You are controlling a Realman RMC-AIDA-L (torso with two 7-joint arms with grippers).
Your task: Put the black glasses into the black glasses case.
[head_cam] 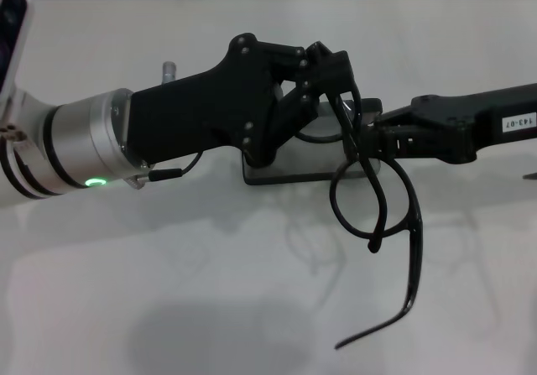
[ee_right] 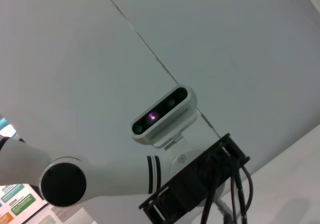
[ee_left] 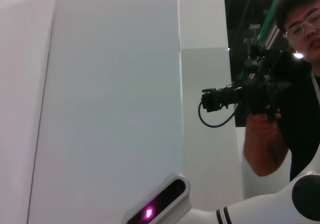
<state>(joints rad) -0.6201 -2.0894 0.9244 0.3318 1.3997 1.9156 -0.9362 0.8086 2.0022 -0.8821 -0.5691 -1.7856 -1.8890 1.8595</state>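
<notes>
Looking down, only the head view shows the work in full: the left gripper point(head_cam: 331, 77) and right gripper point(head_cam: 373, 136) meet above the white table point(head_cam: 168, 291), while the left wrist view shows a pale wall and a person point(ee_left: 300, 73) with a camera, and the right wrist view the opposite arm's camera housing point(ee_right: 162, 114). Pinched where the two grippers meet, though which jaws press it I cannot tell, the black glasses point(head_cam: 377, 207) hang below with one temple trailing down. Behind them the black glasses case point(head_cam: 294, 169) lies on the table, largely hidden by the left gripper.
</notes>
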